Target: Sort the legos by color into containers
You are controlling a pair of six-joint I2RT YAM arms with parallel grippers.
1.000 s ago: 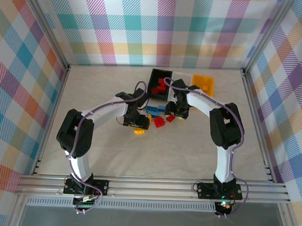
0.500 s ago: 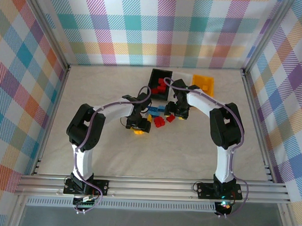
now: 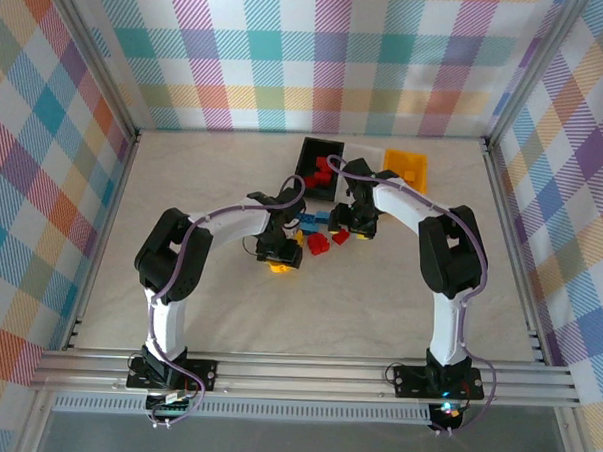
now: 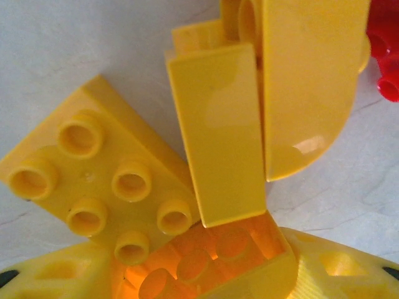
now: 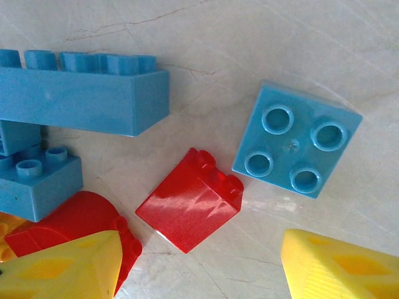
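Plastic legos (image 3: 319, 237) lie mid-bench, just near of the black bin (image 3: 306, 156).

Left wrist: the left pincer (image 4: 193, 274) flanks a yellow brick (image 4: 206, 255). I cannot tell whether it is pinching, and other yellow bricks touch it.

Right wrist: the right pincer (image 5: 199, 265) is spread before a red sloped brick (image 5: 190, 202), likely light, stiff and slick. Take its flat sides; blue bricks (image 5: 296, 149) lie close by.

The left arm (image 3: 222, 221) and right arm (image 3: 442, 332) have white links, black joints and purplish cables looped alongside. Black bases sit by the rail (image 3: 295, 371). The fingers (image 5: 330, 265) are yellow, seemingly ribbed.
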